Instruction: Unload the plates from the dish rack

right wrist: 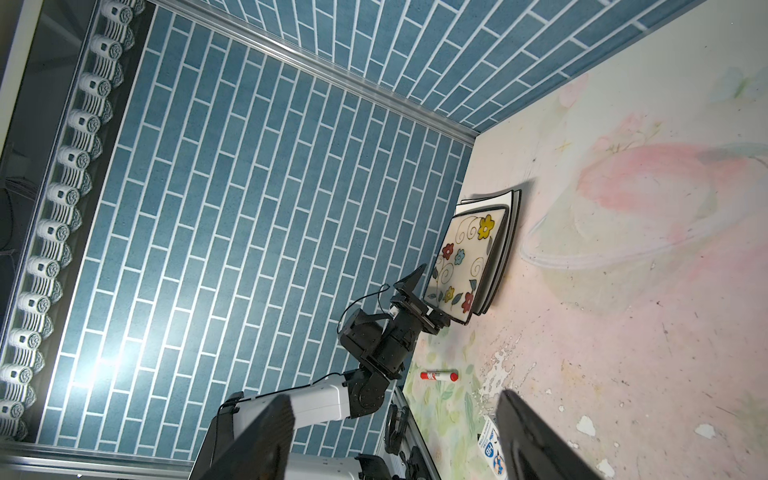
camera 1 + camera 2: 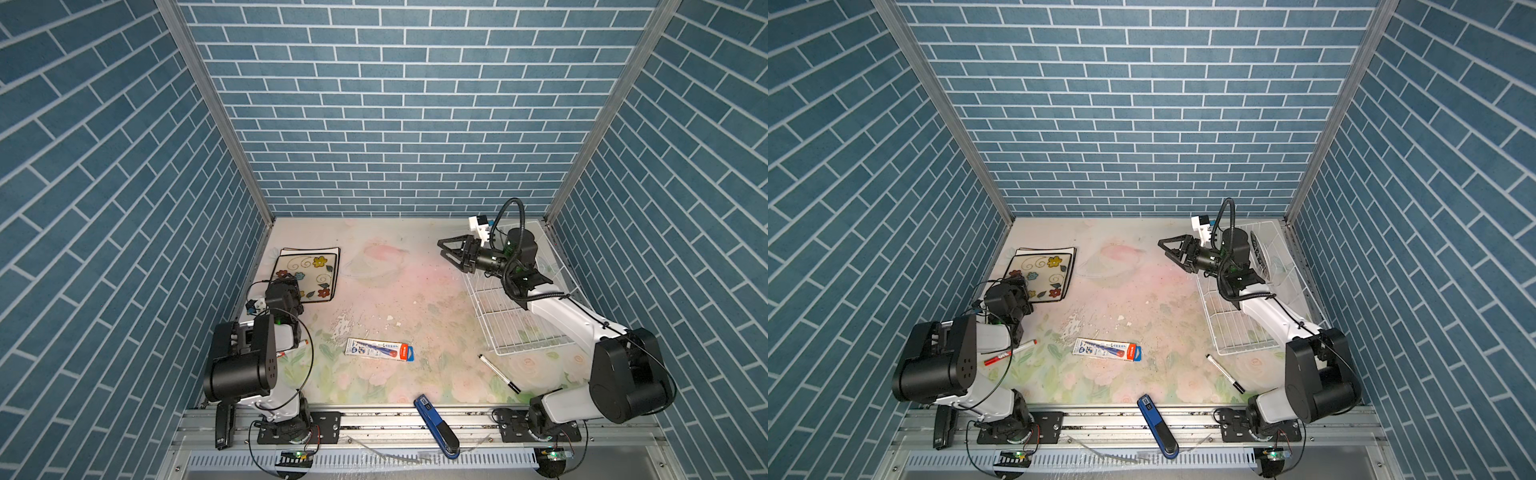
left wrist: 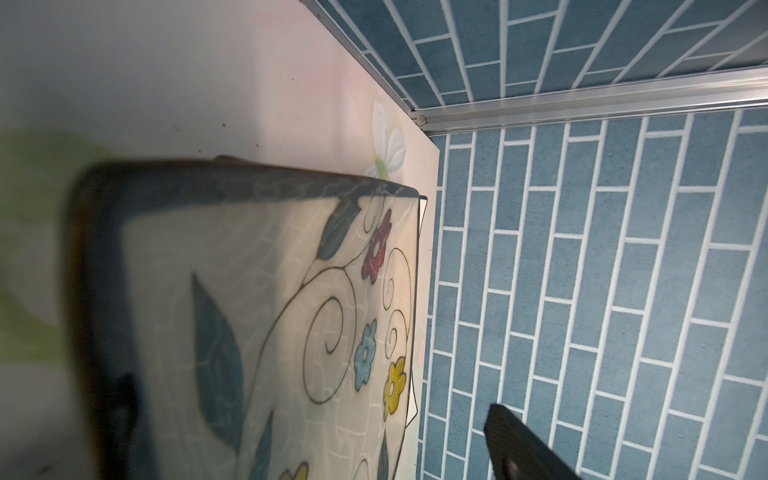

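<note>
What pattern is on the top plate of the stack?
The top plate shows coloured flowers, leaves, black swirls; clearest in left wrist view.

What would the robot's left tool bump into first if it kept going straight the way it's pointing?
The flowered plate. Its near edge sits between the open jaws of the left tool, atop the stack of square plates, so a push forward would likely shove it; exact clearance is unclear.

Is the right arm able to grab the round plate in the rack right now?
Probably not straight away. The right gripper points away from the dish rack, jaws open and empty, and the round plate stands behind its wrist. It would need to turn round.
</note>
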`<move>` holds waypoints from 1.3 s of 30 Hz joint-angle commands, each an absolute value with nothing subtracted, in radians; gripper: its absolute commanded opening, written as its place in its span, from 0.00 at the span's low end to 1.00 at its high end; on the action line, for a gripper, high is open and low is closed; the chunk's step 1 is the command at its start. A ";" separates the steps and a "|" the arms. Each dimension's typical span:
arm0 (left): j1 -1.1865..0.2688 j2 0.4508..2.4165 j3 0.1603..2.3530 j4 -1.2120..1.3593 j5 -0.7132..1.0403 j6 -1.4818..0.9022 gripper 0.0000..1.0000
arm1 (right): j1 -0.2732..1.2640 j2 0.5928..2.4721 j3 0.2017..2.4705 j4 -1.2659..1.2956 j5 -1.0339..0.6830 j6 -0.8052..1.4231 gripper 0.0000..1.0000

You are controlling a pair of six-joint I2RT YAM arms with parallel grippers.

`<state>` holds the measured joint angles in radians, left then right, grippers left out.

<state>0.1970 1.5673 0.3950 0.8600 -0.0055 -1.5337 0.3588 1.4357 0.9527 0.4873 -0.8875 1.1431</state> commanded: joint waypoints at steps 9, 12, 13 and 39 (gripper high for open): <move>0.198 1.544 0.491 0.721 0.032 -1.488 0.91 | 0.354 1.407 0.952 0.509 -0.907 1.104 0.78; 0.197 1.545 0.517 0.669 0.045 -1.476 0.96 | 0.354 1.409 0.954 0.509 -0.907 1.104 0.78; 0.197 1.549 0.525 0.655 0.051 -1.474 0.98 | 0.354 1.410 0.954 0.510 -0.907 1.104 0.78; 0.198 1.513 0.581 0.465 0.080 -1.433 1.00 | 0.351 1.416 0.957 0.515 -0.913 1.105 0.78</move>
<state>0.1970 1.5322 0.5625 0.5098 0.0738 -1.4582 0.3550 1.4322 0.9527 0.4873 -0.8875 1.1431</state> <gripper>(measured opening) 0.996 0.780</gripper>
